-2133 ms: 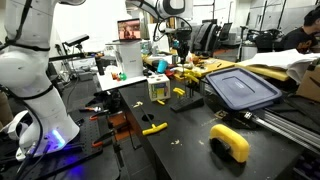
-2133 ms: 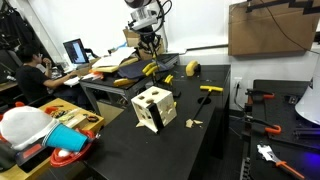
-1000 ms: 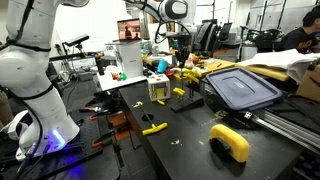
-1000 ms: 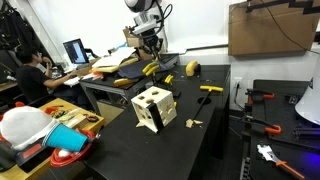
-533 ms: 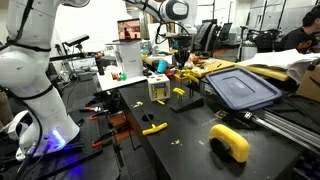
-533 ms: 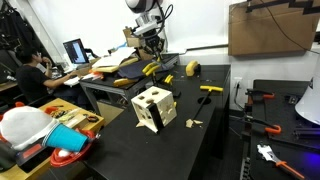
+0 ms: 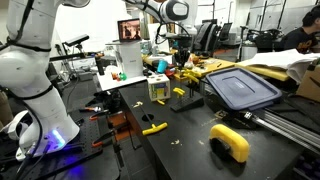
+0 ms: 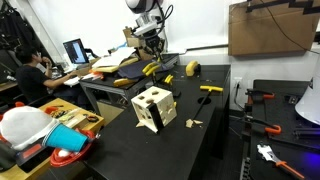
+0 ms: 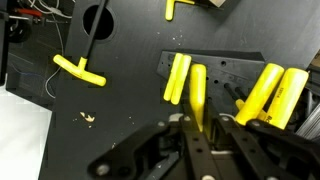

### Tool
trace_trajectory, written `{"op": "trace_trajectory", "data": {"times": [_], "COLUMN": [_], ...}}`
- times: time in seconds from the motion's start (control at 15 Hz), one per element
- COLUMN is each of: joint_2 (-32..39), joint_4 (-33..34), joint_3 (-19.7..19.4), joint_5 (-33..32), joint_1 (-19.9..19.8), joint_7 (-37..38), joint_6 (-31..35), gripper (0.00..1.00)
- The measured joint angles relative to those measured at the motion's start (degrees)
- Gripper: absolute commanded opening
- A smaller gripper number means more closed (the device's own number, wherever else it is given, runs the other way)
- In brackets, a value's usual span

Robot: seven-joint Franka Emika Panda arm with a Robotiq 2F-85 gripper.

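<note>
In the wrist view, a yellow T-piece (image 9: 78,70) lies on the black table (image 9: 120,130), at ten o'clock from the gripper (image 9: 198,128). Its jaws stand nearly closed, pinching a yellow bar (image 9: 197,92) that points toward twelve o'clock. Two yellow blocks (image 9: 272,95) lie at two o'clock.

Black table (image 7: 190,150) w/ holed cube (image 8: 153,108), yellow pegs (image 7: 154,128), yellow arch (image 7: 230,141), dark lid (image 7: 242,87).

No legible text, label, brand or number on anything here.
</note>
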Motion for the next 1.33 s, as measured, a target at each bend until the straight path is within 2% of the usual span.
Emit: {"op": "trace_trajectory", "data": {"times": [1.33], "joint_2": [0.0], "joint_4": [0.0], "joint_3": [0.0], "joint_5": [0.2], "joint_1": [0.1], "joint_7": [0.0], "joint_6": [1.5], "gripper": [0.04]}}
